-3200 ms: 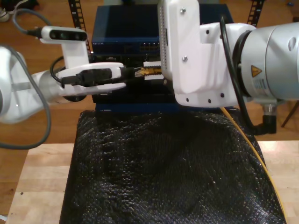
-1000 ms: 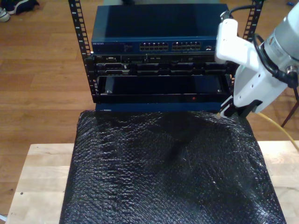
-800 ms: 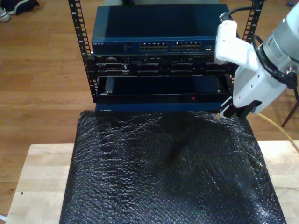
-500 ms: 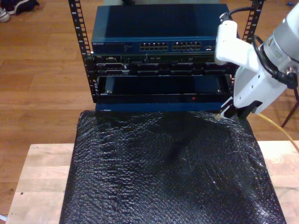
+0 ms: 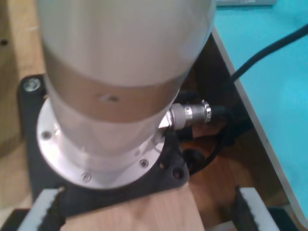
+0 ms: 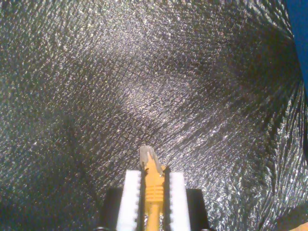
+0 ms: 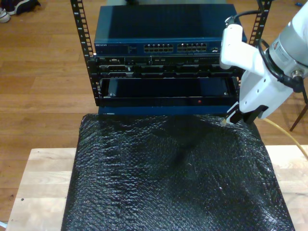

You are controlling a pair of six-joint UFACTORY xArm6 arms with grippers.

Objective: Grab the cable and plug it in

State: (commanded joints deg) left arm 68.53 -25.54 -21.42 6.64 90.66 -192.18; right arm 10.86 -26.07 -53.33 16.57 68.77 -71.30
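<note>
Your second hand [image 6: 153,192] is gripping the cable [image 6: 153,190] just behind its clear plug [image 6: 148,155]: the 2 white ribbed fingers [image 6: 131,199] are pressing on the yellow-orange boot from both sides, and the plug is sticking out past the fingertips. In the exterior view the same hand [image 7: 230,118] is hanging at the far edge of the black padded mat [image 7: 173,178], at the exterior view's right, with the plug tip [image 7: 224,122] well above the mat surface, pointing down at it. The rest of the cable [image 7: 288,137] is trailing away from the hand toward the exterior view's right edge.

The rack [image 7: 163,53] is standing just behind the mat. Its blue switch [image 7: 159,33] is showing 2 blocks of ports [image 7: 175,47] on the front face; the plug is sitting below and in front of the rack's front corner, apart from those ports.

The mat is lying on the wooden bench [image 7: 38,187].

Your first hand [image 5: 144,214] is standing open, its 2 ribbed fingers [image 5: 43,211] wide apart with nothing between them, facing a silver arm base [image 5: 110,96] bolted to a black plate [image 5: 120,190].
</note>
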